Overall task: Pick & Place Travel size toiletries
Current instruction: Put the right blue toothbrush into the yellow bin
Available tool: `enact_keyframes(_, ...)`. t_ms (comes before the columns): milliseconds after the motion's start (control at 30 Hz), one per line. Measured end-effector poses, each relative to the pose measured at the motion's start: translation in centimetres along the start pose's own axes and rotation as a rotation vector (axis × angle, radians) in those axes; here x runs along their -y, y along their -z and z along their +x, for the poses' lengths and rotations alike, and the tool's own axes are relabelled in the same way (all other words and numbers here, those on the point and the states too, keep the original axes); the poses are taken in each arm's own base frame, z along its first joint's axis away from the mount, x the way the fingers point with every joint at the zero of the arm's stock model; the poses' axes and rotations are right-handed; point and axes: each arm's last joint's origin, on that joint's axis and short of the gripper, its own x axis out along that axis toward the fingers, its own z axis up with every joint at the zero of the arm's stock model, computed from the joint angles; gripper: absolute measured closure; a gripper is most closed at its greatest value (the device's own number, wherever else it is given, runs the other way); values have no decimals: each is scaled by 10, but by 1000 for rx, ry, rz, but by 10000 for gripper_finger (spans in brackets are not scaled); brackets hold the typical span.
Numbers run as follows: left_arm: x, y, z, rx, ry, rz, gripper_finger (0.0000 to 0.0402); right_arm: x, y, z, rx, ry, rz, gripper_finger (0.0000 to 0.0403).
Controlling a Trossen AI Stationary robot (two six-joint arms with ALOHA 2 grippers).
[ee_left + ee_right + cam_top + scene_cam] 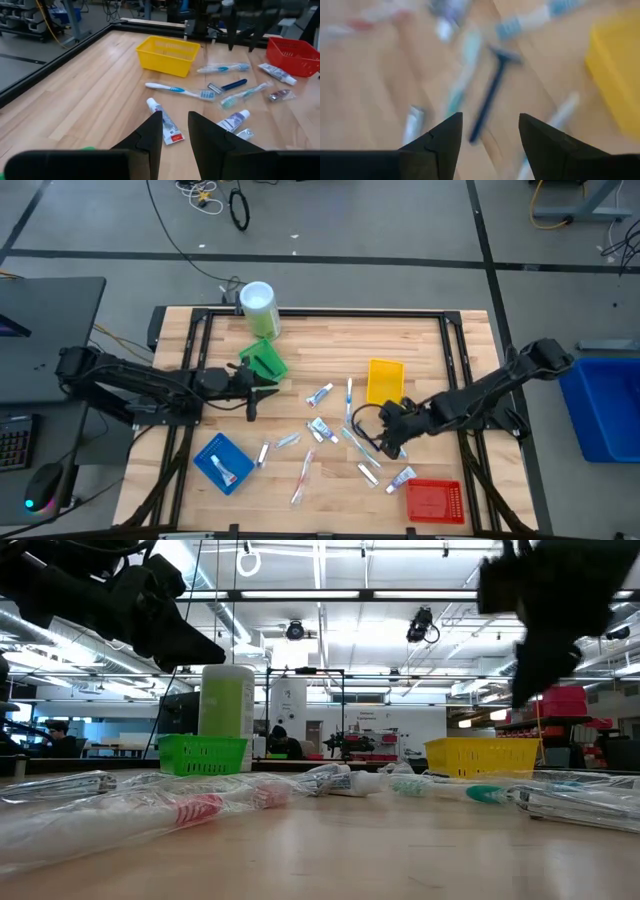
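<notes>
Right gripper (pixel 392 442) — fingers (pixel 445 142) apart, nothing between them, poised over the scattered toiletries near the table's middle, beside the yellow tray (pixel 385 380); directly ahead in the wrist view, a dark blue razor (pixel 492 90) lying flat on the wood, blurred. Left gripper (pixel 250 408) — fingers (pixel 150 137) parted by a narrow gap, empty, held above bare wood just beside the green tray (pixel 264 361); ahead of it, a small white tube (pixel 164 121) and a blue-and-white toothbrush (pixel 175 90). Travel size toiletries (pixel 330 435) spread loose across the wooden table (pixel 420 340) between the blue tray (pixel 222 463) and the red tray (pixel 435 501); one item resting inside the blue tray, another just beside the red tray. Tall green canister (pixel 259 308) with white lid upright at the far edge, behind the green tray.
</notes>
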Motion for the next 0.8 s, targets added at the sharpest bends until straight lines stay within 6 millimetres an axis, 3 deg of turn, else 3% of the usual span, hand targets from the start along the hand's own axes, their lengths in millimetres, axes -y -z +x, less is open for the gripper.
enact_keyframes(233, 0, 0, 0, -2, 1, 1, 302, 11, 24, 22, -141, 205, 36, 202)
enact_keyframes(567, 0, 1, 0, -5, 1, -3, 302, 6, 32, 59, -203, 251, 14, 203)
enact_keyframes(667, 0, 1, 0, -6, 1, -3, 302, 6, 33, 62, -215, 261, 12, 223)
enact_keyframes(800, 0, 1, 0, -6, 1, -3, 302, 6, 32, 59, -203, 256, 13, 283)
